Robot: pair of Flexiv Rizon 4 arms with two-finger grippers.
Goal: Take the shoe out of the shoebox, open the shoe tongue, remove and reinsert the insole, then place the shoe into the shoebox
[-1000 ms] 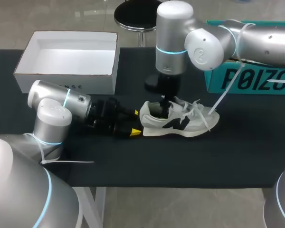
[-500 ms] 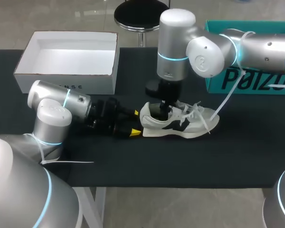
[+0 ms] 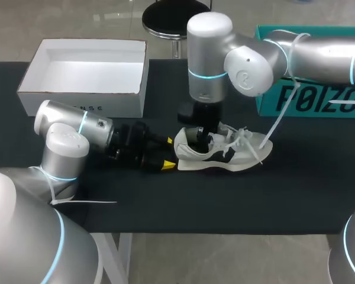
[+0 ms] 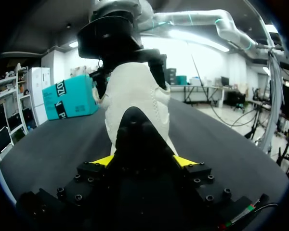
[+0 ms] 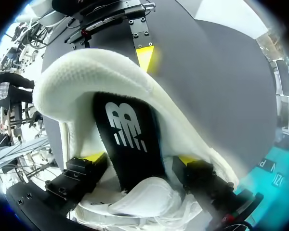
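Shoebox (image 3: pixel 83 102): white, open top, on the table (image 3: pixel 225 201) well left of the shoe (image 3: pixel 239 158) and farther back, not touching it.
Left arm (image 3: pixel 77 127) lies low along the table, left of the shoe. Left gripper (image 3: pixel 170 152) is at the shoe's heel and clamped on it. The left wrist view shows the heel (image 4: pixel 135 91) between the yellow tips, one tip (image 4: pixel 105 160) against each side.
Shoe: white sneaker with a black side logo, out of the shoebox, upright on its sole. Heel points left, toe right, laces (image 3: pixel 247 137) loose over the top.
Right arm (image 3: pixel 319 53) comes in from the right and drops straight down over the shoe. Right gripper (image 3: pixel 200 131) is down inside the shoe's opening, at the heel end.
Right wrist view: black insole (image 5: pixel 127 137) lies in the shoe directly ahead of that gripper (image 5: pixel 139 158), with the white collar (image 5: pixel 86 72) around it. It is not grasping anything.
Teal box (image 3: pixel 272 102): behind the shoe's toe and to the right, apart from it.
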